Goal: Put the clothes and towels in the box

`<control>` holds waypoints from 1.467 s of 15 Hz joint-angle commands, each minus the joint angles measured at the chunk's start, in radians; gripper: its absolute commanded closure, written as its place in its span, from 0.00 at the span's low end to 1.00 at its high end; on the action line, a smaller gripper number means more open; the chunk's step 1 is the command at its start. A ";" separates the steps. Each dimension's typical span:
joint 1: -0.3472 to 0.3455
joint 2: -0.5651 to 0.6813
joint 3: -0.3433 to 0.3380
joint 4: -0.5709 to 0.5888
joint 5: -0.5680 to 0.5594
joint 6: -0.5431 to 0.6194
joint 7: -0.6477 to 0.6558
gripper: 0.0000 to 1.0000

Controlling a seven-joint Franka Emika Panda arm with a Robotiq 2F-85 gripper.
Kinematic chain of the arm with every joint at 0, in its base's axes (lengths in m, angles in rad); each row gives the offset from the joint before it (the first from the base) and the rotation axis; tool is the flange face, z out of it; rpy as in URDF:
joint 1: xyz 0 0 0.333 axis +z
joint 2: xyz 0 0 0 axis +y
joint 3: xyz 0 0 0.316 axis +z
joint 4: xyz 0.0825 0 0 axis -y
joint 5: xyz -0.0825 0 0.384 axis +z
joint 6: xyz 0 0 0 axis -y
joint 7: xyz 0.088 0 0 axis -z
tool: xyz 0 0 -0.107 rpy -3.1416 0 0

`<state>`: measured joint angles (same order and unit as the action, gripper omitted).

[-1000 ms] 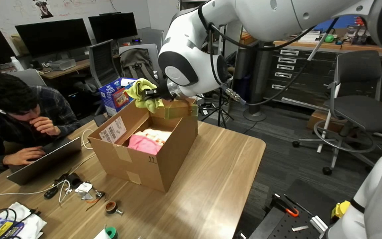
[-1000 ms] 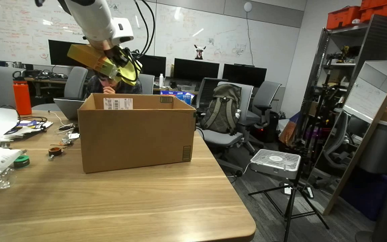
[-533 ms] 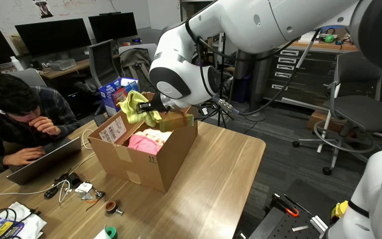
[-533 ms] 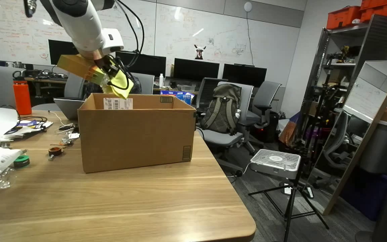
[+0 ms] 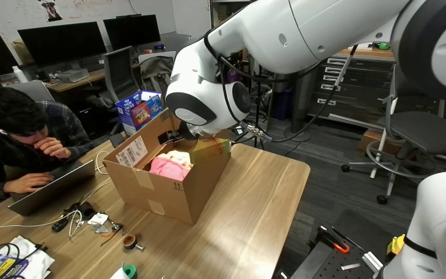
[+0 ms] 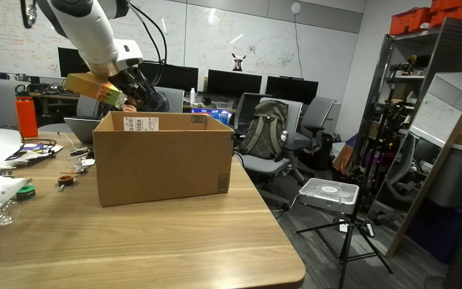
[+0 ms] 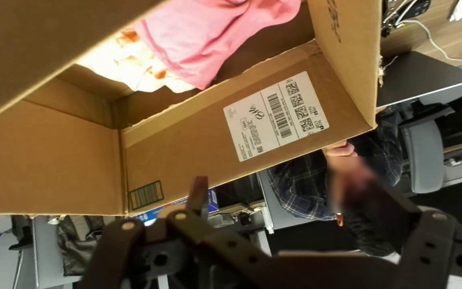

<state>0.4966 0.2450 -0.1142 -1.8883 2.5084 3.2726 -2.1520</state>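
Nearest in an exterior view I find one green tape roll [image 5: 133, 269] and one brown tape roll [image 5: 129, 242], two in all, on my single table [image 5: 254, 201]. Past them stands one cardboard box [image 5: 149, 192], upright and open-topped. From the wrist view I count one pink cloth [image 7: 215, 36] and one white-and-orange cloth [image 7: 139, 72], touching, both inside it. My one gripper [image 5: 165, 138] hangs over the box, its two fingers [image 7: 198, 196] spread apart. Beyond I see one blue carton [image 5: 130, 112], one backpack [image 5: 157, 73] and, farthest, three monitors [image 5: 63, 43].
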 commanded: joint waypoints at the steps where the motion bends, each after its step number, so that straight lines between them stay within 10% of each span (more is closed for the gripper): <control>1: 0.068 -0.036 -0.084 0.024 -0.003 0.106 -0.017 0.00; 14: 0.016 -0.369 -0.062 -0.305 0.004 0.448 -0.068 0.00; 22: 0.326 -0.635 -0.568 -0.405 0.005 0.616 -0.343 0.00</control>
<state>0.6890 -0.2371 -0.5021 -2.3001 2.5060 3.7984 -2.3620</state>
